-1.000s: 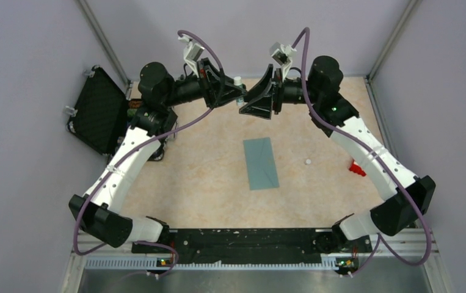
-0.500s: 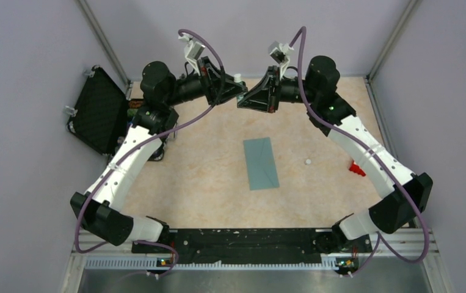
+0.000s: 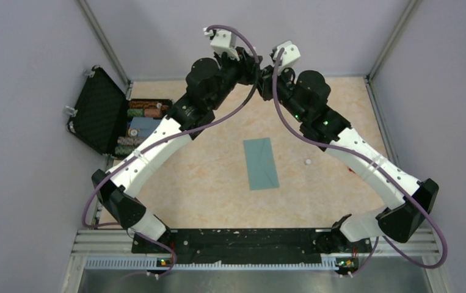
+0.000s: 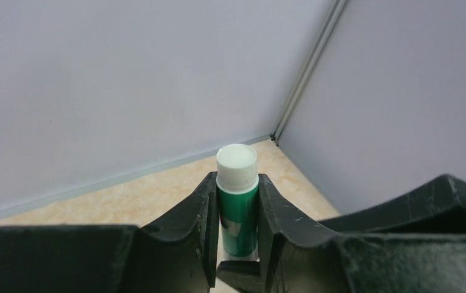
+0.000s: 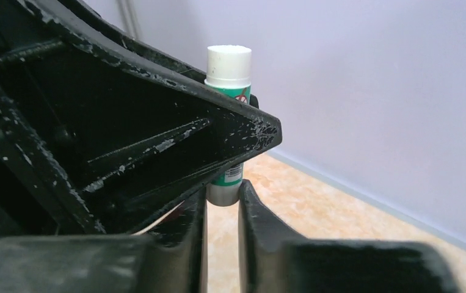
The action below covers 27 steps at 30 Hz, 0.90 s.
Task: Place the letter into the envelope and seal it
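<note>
— What surrounds you in the overhead view?
— Plain pale lilac walls (image 3: 29, 91) on three sides, evenly lit, joined by slim aluminium corner strips (image 3: 102, 38) running in from the upper left and upper right of the frame.
— And underneath?
— You see a beige marbled tabletop (image 3: 206, 183) in the middle of the frame, and a ribbed silver metal rail (image 3: 248, 263) along its bottom edge.

Green glue stick tube (image 4: 237, 213) with white top: smooth plastic, slight sheen; left gripper (image 4: 237, 182) fingers (image 4: 184, 235) black matt plastic, rough, scuffed with pale scratches. Flat teal blue-grey envelope (image 3: 261, 163) matt paper; beige marbled tabletop (image 3: 206, 177) smooth, low gloss; lilac walls (image 3: 35, 91) matt.
</note>
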{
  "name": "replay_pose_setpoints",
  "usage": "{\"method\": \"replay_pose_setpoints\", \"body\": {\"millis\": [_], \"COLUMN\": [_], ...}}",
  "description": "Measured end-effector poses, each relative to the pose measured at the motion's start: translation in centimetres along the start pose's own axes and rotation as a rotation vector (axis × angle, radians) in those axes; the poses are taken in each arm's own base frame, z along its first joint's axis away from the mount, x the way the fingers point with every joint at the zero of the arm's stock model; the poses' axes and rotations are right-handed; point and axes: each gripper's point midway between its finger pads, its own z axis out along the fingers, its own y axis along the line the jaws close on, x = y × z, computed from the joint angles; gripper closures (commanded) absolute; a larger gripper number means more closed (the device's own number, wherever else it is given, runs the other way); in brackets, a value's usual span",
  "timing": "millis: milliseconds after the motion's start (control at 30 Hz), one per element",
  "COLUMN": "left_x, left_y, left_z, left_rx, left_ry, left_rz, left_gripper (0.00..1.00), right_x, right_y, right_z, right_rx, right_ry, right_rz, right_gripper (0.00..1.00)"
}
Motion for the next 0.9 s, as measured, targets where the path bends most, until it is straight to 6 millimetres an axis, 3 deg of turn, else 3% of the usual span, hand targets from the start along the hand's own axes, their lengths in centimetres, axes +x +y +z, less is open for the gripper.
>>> {"method": "replay_pose_setpoints", "body": {"millis": [67, 167, 267, 367, 433, 633, 733, 900], "left_x": [0.2, 0.2, 1.2, 2.2, 2.3, 0.8, -0.1, 0.2], "left_y": [-0.1, 1.5, 3.3, 3.4, 2.1, -4.0, -5.3, -5.4], "left_z": [0.5, 0.6, -0.1, -2.1, -4.0, -9.6, -10.6, -10.3], "left_rx": [-0.015, -0.04, 0.041, 0.195, 0.316, 0.652, 0.724, 0.735], "left_ry": [-0.002, -0.003, 0.04, 0.11, 0.148, 0.185, 0.169, 0.18], "left_rz": [-0.003, 0.025, 0.018, -0.025, -0.054, -0.059, -0.053, -0.076], "left_gripper": [1.0, 1.0, 1.0, 1.0, 1.0, 1.0, 1.0, 1.0], "right_x": [0.1, 0.3, -0.3, -0.8, -0.5, 2.0, 2.8, 3.0], "right_y": [-0.8, 0.0, 0.9, 0.0, -0.2, 4.3, 5.3, 6.3], "right_z": [-0.1, -0.5, -1.9, -4.1, -5.5, -8.3, -8.5, -8.1], "right_rx": [0.049, 0.007, -0.124, -0.245, -0.322, -0.607, -0.676, -0.763], "right_ry": [0.005, 0.021, 0.029, 0.037, 0.06, 0.148, 0.18, 0.188], "right_rz": [-0.009, -0.014, 0.006, 0.036, 0.054, 0.165, 0.222, 0.273], "right_gripper": [0.56, 0.42, 0.36, 0.36, 0.37, 0.44, 0.45, 0.48]}}
